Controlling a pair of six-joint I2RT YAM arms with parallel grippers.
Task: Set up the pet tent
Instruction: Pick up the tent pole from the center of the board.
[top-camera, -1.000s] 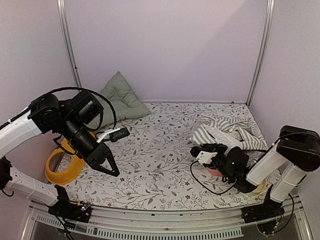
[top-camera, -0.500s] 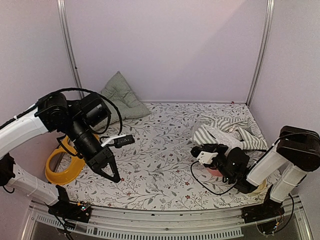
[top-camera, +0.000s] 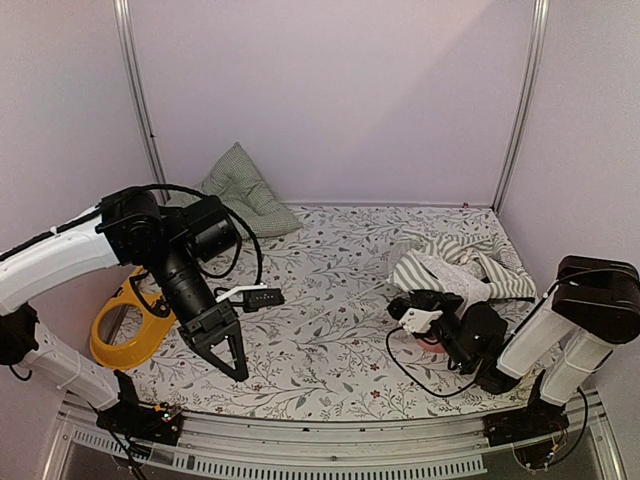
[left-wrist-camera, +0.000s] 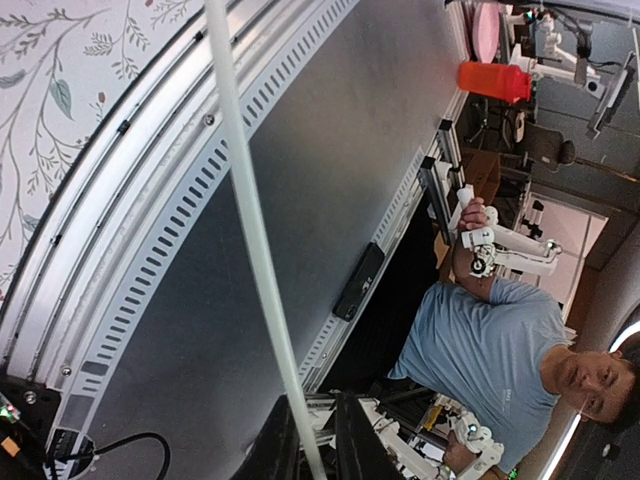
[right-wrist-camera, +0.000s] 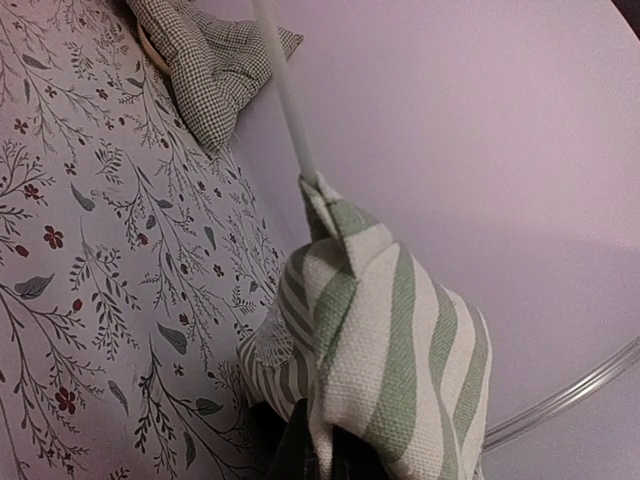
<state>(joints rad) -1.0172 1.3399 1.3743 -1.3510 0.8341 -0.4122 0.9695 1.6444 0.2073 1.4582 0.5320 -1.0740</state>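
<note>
1 pet tent (top-camera: 455, 262) is seen crumpled at the far right of the table (top-camera: 320, 300), with 1 checked cushion (top-camera: 240, 190) and 1 yellow bowl (top-camera: 120, 335) at left. Only the 2 wrist views reveal the grips: the left end effector (left-wrist-camera: 318, 445) is still part open around 1 thin pole (left-wrist-camera: 250, 220), the right end effector (right-wrist-camera: 310, 455) clamped on the tent's striped fabric.

Overhead rear view, two close wrist views (floral table (top-camera: 330, 340) in all)
</note>
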